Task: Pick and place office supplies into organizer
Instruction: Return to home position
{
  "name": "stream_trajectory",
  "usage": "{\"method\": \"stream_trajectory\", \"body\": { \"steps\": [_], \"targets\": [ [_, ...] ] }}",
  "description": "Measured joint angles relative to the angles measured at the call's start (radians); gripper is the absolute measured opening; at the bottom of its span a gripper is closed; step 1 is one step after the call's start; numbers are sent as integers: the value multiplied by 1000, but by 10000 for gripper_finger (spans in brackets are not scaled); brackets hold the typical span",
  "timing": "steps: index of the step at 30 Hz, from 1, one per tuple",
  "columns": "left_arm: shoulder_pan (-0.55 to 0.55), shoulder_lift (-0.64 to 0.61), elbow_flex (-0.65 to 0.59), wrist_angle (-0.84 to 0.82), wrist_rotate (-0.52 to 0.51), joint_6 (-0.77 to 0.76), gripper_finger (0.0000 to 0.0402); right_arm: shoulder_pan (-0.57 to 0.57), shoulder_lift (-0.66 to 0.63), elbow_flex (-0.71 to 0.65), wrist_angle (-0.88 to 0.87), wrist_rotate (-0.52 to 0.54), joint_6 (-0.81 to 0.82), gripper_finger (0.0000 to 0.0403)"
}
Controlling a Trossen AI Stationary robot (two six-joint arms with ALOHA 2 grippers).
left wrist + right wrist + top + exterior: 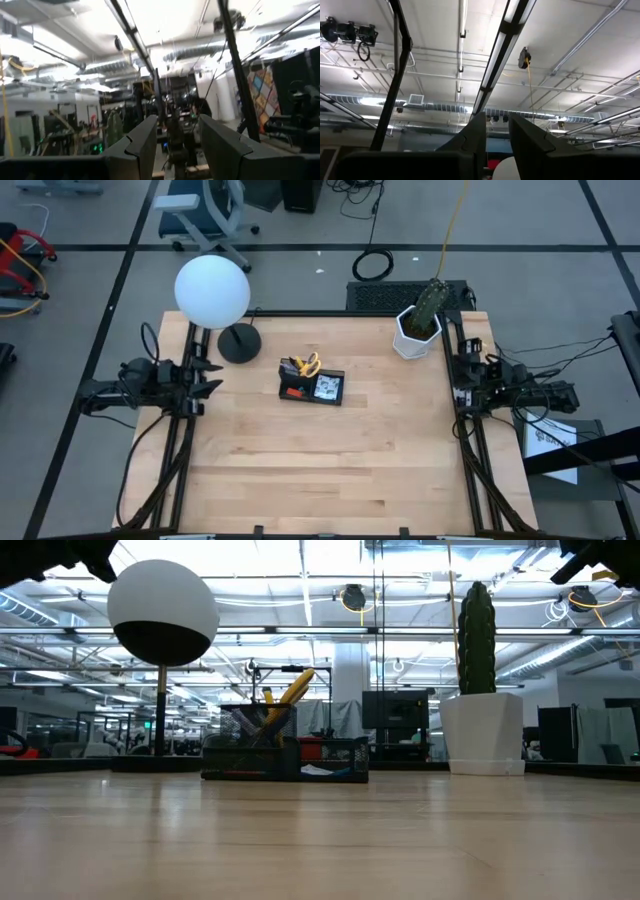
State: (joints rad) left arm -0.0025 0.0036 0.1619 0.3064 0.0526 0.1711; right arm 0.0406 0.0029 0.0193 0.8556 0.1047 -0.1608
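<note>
Wooden table [320,470] below, big workshop ceiling full of pipes and strip lights above, that's the setting. My left gripper [177,122] has its jaws parted with a clear gap and nothing between them. It hangs at the left edge of the table, about level with the lamp base [239,342], pointing inward over the frame rail. My right gripper [496,117] shows a narrower gap, also with nothing in it, and it sits at the right edge just past the white plant pot [416,333], looking up at the ceiling. Both are well apart from the work.

Moving outward: the organizer [312,387] stands mid-table toward the far side, between my two arms and touching neither. The yellow-handled scissors [311,363] stick up out of its taller cup section, tilted. Whatever else is in that cup I can't make out. The lower tray section holds a red-orange bit [293,392] and a pale square [327,388], both too small to name. The lamp base is near the organizer's left side, with the white globe [212,290] above it. The pot, with a cactus [430,300] in it, stands near the far right corner.
</note>
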Motion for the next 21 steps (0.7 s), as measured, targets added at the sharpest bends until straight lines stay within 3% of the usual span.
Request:
{"method": "stream_trajectory", "body": {
  "steps": [7,14,21],
  "targets": [
    [0,0,-152,275,17,7,152,0,0,-1,-1,0,12,75],
    [0,1,-152,233,27,28,152,0,0,-2,-10,0,13,75],
    [0,1,-152,151,27,28,152,0,0,-2,-131,3,14,75]
  ]
}}
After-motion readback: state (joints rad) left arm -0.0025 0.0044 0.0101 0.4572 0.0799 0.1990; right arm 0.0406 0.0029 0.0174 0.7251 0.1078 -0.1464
